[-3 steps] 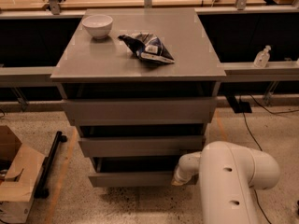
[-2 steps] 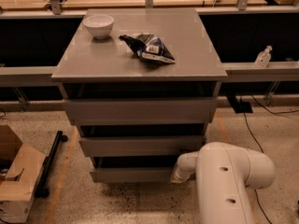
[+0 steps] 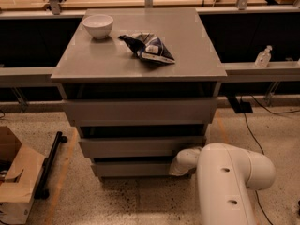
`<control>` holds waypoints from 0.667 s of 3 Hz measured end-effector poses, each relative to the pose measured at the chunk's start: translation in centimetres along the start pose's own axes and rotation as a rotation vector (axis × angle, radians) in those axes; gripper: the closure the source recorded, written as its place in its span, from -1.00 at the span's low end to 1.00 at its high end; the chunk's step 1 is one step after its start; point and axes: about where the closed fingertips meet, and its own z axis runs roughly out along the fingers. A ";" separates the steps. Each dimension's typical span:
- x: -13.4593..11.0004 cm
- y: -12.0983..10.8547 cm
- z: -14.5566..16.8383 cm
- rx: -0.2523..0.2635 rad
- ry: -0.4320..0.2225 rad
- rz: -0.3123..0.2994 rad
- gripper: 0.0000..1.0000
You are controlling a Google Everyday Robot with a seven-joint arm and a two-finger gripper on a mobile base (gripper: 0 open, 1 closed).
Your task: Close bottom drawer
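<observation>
The grey flat-fronted bottom drawer (image 3: 131, 168) sits lowest in the grey three-drawer cabinet (image 3: 140, 111) under the grey worktop (image 3: 187, 50), a dark gap above its front, with the white robot arm's gripper (image 3: 180, 165) at its right end, open or closed I cannot tell.

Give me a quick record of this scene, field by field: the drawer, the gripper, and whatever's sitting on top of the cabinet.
bottom drawer: lowest of three, grey front, dark gap above it
gripper: low, at the right end of that drawer's front
cabinet top: white bowl back left, crumpled bag near the middle
floor, left: cardboard box
</observation>
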 end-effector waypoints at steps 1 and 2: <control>-0.9 -2.3 -0.4 0.054 -0.044 -0.027 1.00; -0.8 -1.9 -0.5 0.053 -0.044 -0.027 0.96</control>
